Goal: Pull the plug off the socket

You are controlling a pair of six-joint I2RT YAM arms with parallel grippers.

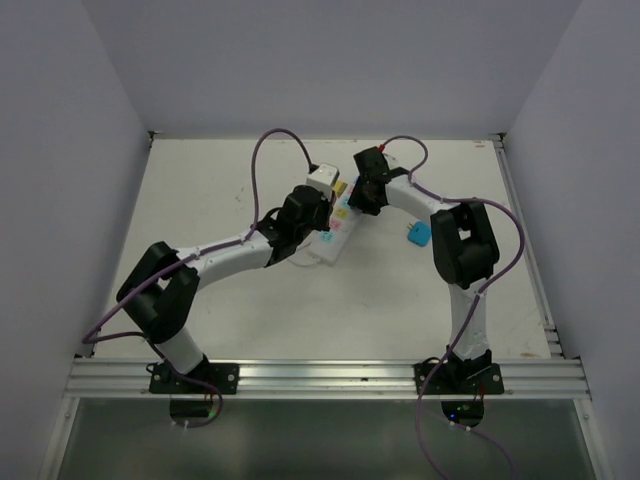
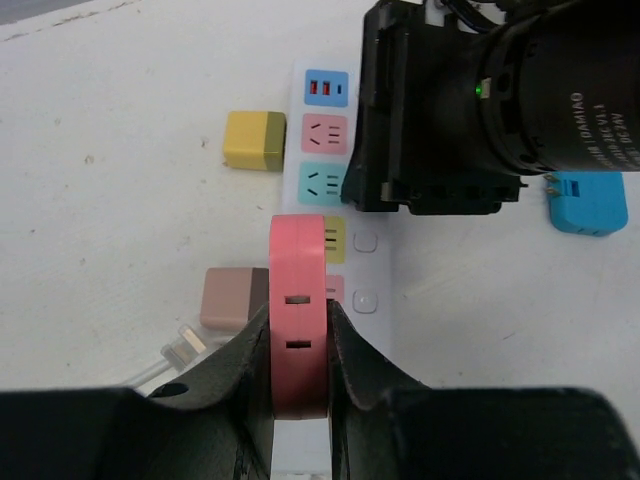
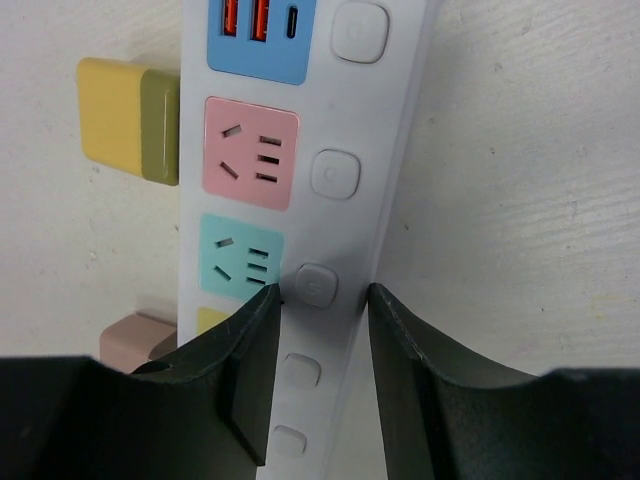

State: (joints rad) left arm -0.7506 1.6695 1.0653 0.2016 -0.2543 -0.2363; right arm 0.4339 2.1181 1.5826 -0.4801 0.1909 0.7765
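text: "damiao" | on: black motor housing (image 2: 545,95) at the right arm's wrist | reads: sideways | smaller print beside it: too small to read

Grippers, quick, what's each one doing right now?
Left gripper: closed on the pink plug.
Right gripper: open, jaws apart over the socket by its button row, gripping nothing.

Right gripper (image 3: 322,335) stands over the socket (image 3: 395,120); 2 obstacles, yellow block (image 3: 115,115) and brown block (image 2: 228,297), sit just beside it
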